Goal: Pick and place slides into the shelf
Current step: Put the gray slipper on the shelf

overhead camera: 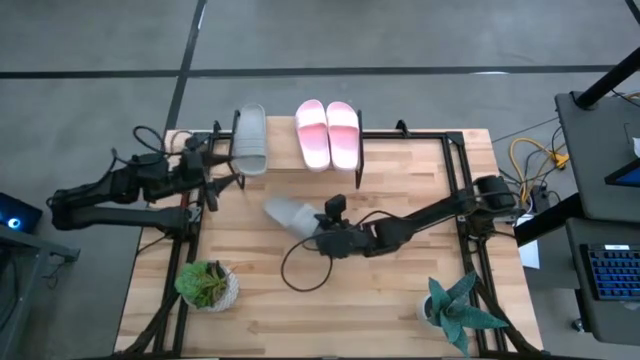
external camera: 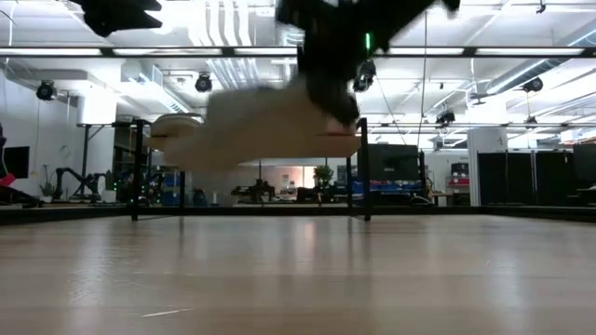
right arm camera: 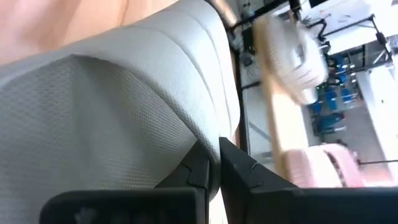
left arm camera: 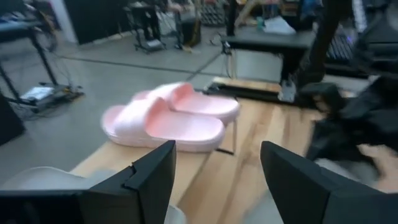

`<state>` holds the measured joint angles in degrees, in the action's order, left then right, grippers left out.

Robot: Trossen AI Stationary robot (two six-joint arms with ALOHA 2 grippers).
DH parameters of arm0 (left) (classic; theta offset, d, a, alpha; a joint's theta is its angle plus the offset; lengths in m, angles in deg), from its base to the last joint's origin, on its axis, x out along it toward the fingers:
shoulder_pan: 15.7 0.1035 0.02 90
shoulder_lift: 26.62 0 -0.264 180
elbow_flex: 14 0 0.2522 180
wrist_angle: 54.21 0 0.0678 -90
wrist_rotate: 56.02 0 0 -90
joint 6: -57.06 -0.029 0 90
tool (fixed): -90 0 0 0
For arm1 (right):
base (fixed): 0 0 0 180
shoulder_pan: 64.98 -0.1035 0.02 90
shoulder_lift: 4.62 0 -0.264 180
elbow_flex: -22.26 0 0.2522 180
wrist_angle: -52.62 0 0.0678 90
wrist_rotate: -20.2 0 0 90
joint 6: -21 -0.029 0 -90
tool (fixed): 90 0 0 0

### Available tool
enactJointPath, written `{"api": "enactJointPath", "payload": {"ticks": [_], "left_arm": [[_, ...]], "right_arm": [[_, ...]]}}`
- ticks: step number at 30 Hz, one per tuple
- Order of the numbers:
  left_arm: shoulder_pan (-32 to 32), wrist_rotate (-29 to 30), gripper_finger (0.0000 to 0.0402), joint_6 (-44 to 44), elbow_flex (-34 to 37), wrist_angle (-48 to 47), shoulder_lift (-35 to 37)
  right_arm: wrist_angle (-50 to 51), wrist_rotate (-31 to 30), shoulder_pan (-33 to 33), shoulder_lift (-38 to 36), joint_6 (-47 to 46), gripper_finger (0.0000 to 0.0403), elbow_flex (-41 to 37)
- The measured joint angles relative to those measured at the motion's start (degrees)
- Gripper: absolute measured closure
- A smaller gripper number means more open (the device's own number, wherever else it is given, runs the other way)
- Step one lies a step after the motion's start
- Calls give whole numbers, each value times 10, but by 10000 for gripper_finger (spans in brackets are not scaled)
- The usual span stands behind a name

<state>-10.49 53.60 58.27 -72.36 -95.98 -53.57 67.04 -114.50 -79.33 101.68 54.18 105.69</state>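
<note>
1. Right claw point(overhead camera: 318, 238), centre of the high view, is pinched onto the loose grey slide point(overhead camera: 288, 214) held above the surface point(overhead camera: 400, 300).
2. Left claw point(overhead camera: 222, 160), at upper left, hangs spread beside the other grey slide point(overhead camera: 249, 138), already on the shelf point(overhead camera: 280, 160).
3. Two pink slides point(overhead camera: 327, 133) sit there too.
4. Step: the last pick. Next, I'd guess, carry it to the shelf's free space.

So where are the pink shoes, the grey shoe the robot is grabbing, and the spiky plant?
pink slides point(overhead camera: 327, 134): high view, where the two straps meet.
grey slide point(overhead camera: 288, 213): high view, its sole above the table, at the right gripper point(overhead camera: 322, 236).
spiky plant point(overhead camera: 455, 308): high view, its middle leaves.
</note>
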Motion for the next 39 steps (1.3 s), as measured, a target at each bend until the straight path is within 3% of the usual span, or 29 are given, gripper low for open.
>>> {"api": "enactJointPath", "payload": {"ticks": [6,14,23,35,39], "left_arm": [[0,47,182,15,0,7,28],[0,52,182,16,0,19,52],[0,51,182,49,0,16,61],[0,51,182,59,0,12,96],[0,51,182,48,0,13,112]], "right_arm": [[94,-15,-13,-16,-85,391,115],[213,-170,-3,4,-163,392,288],[244,-174,41,51,-239,392,409],[496,-167,84,203,-357,392,641],[498,-168,102,221,-351,392,643]]}}
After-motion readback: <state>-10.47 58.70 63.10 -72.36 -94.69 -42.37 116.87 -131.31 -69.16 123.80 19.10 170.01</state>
